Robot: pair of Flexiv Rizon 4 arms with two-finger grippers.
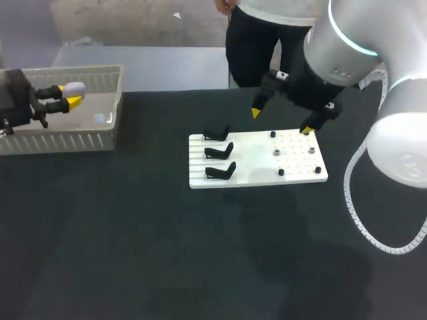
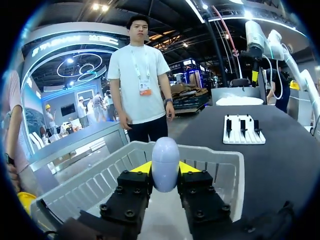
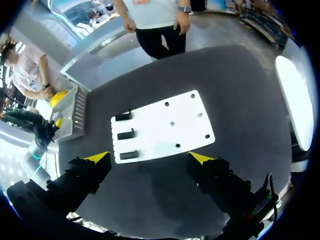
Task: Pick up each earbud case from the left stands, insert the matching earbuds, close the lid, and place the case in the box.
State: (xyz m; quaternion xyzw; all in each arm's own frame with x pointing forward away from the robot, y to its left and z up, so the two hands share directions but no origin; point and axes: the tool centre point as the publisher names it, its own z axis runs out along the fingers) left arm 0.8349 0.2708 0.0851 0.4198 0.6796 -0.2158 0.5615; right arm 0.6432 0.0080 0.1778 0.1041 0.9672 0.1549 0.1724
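Observation:
A pale grey, closed earbud case [image 1: 75, 87] [image 2: 165, 161] sits between the yellow tips of my left gripper [image 1: 67, 95] [image 2: 165, 169], which is shut on it above the white basket [image 1: 60, 140] [image 2: 100, 180] at the far left. On the white board [image 1: 257, 160] [image 3: 165, 125] three black stands [image 1: 219, 152] [image 3: 126, 134] carry nothing. Small dark pegs [image 1: 281, 172] dot the board's right half. My right gripper [image 1: 281, 121] [image 3: 150, 157] hangs open high over the board, with nothing between its fingers.
The board lies mid-table on a dark cloth [image 1: 133, 240]. The basket stands at the back left corner. A coiled white cable [image 1: 363, 220] hangs off my right arm at the right side.

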